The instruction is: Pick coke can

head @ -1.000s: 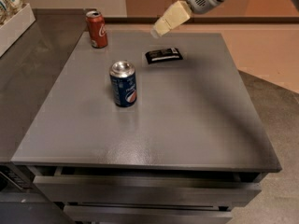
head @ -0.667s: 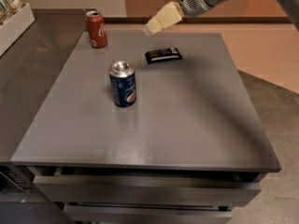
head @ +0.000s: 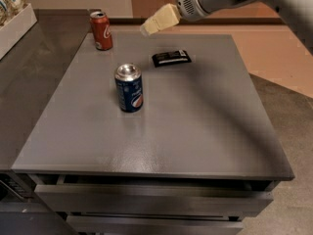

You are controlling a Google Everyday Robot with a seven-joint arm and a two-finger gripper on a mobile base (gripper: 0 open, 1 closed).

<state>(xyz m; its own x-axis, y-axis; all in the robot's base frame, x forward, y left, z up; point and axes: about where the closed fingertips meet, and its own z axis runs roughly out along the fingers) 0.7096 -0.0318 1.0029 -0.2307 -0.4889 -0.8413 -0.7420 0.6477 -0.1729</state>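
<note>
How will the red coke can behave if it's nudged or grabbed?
Standing upright and narrow, the coke can likely tips if nudged high. Tipped, its round wall would probably roll, and it stands near the table edge. The hand hovers to its right, apart.

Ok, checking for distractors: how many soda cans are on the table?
2. The coke can stands at the far left corner of the table; the blue Pepsi can nearer, left of centre. The gripper hovers right of the coke can. None seems hidden.
</note>
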